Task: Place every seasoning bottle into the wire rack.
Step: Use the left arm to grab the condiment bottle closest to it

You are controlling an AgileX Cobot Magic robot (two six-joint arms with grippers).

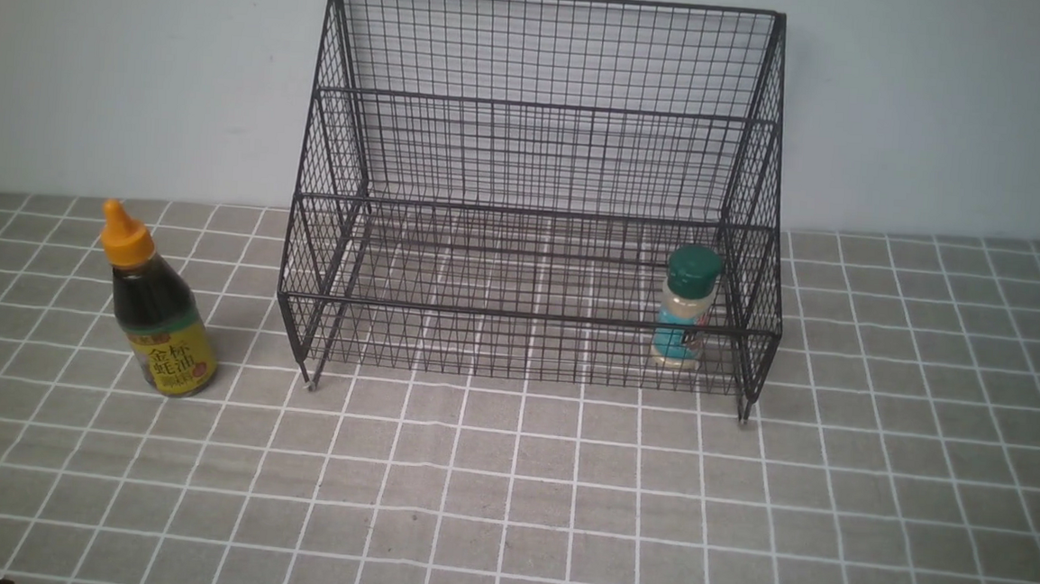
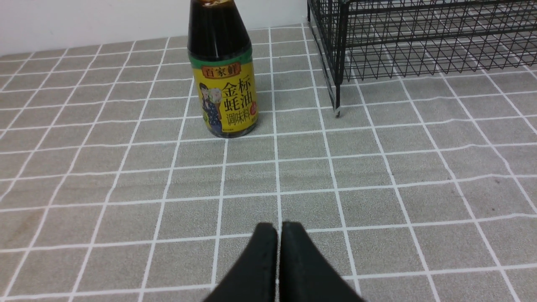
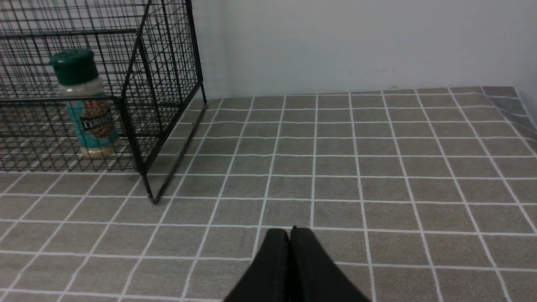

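- Half done, by the look of it: one of the two bottles in place, one to go.
- Inside the wire rack point(image 1: 519, 314), at its right end behind the low front rail: the small green-capped shaker point(image 1: 687, 308), upright and close to the right side mesh. Touching the mesh or not: cannot tell.
- Outside the rack: the taller sauce bottle point(image 1: 160, 320) with the orange cap, upright on the table point(image 1: 507, 508), near the rack's left side but apart from it.
- Left gripper point(image 2: 279, 235): clenched on nothing, low over the table, pointing toward the sauce bottle and well short of it.
- Right gripper point(image 3: 289, 235): likewise clenched and empty, over bare table to the right of the rack, well apart from the shaker.
- Left to do, as a judgement: opening the left gripper, grasping the sauce bottle, lifting it over the front rail and setting it down upright.
- Plenty of free floor in the rack's left and middle parts for that.
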